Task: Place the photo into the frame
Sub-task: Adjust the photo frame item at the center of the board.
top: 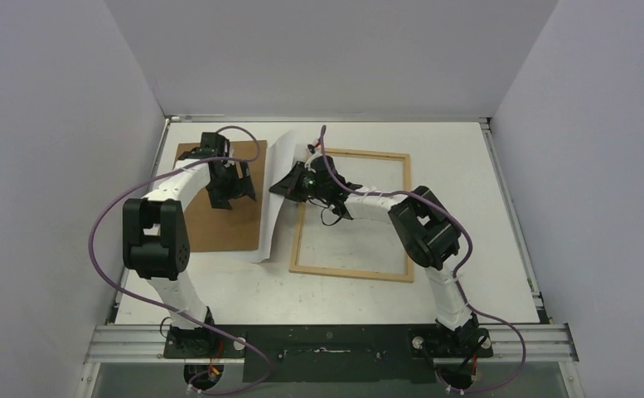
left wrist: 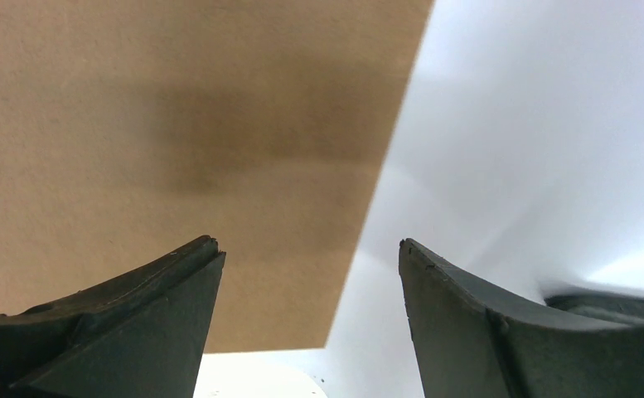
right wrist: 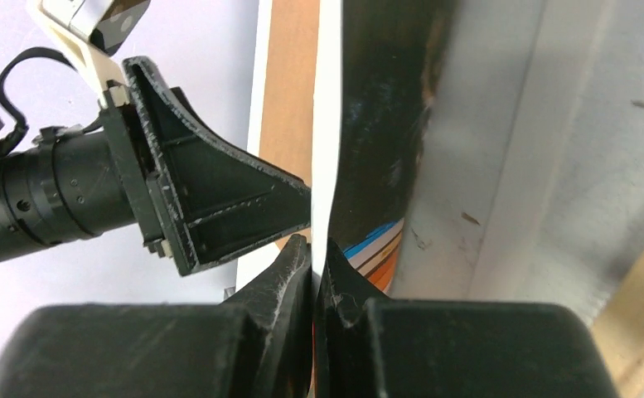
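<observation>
Right fingers [right wrist: 285,278] tight on photo [right wrist: 327,124] edge

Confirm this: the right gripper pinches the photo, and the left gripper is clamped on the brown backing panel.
Wrong on the left gripper: the left wrist view shows its jaws open above the brown backing panel, gripping nothing. The right gripper does pinch the photo.
</observation>
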